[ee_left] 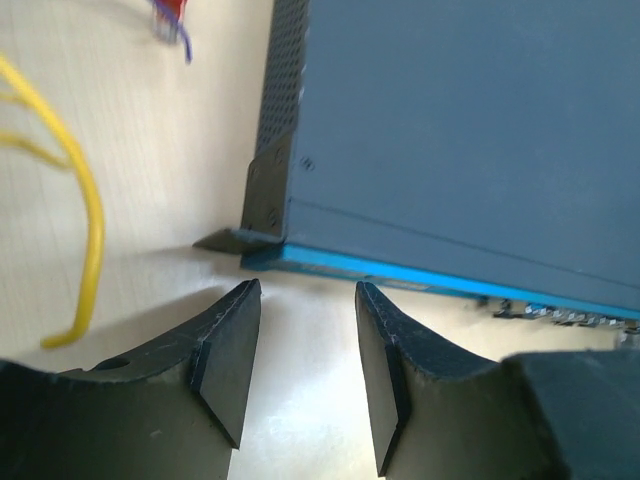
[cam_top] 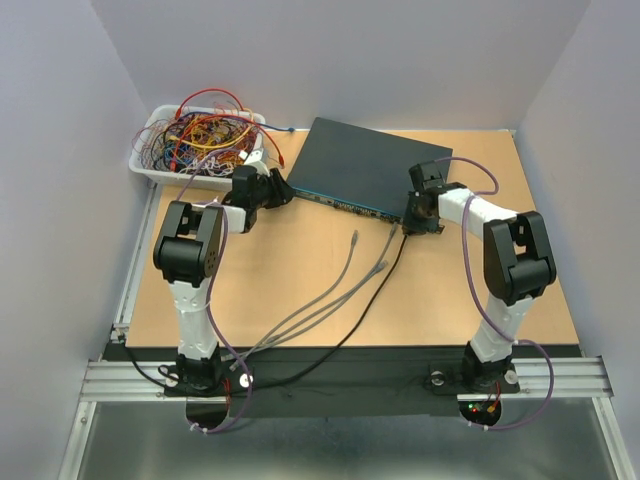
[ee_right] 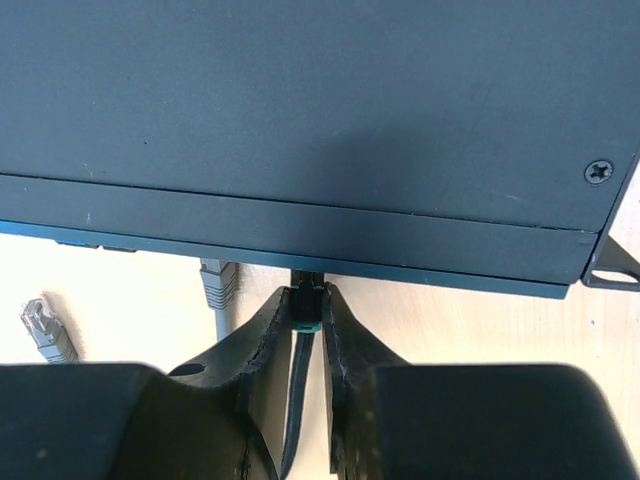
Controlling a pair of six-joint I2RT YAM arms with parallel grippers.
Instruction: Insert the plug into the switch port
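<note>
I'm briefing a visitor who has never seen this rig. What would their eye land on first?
Probably the tangle of coloured wires heaped in the white tray at the far left. Next, the wide dark switch at the far middle, where the right fingers pinch a black-cabled plug at its front edge. The left fingers hang open and empty by its other front corner.
</note>
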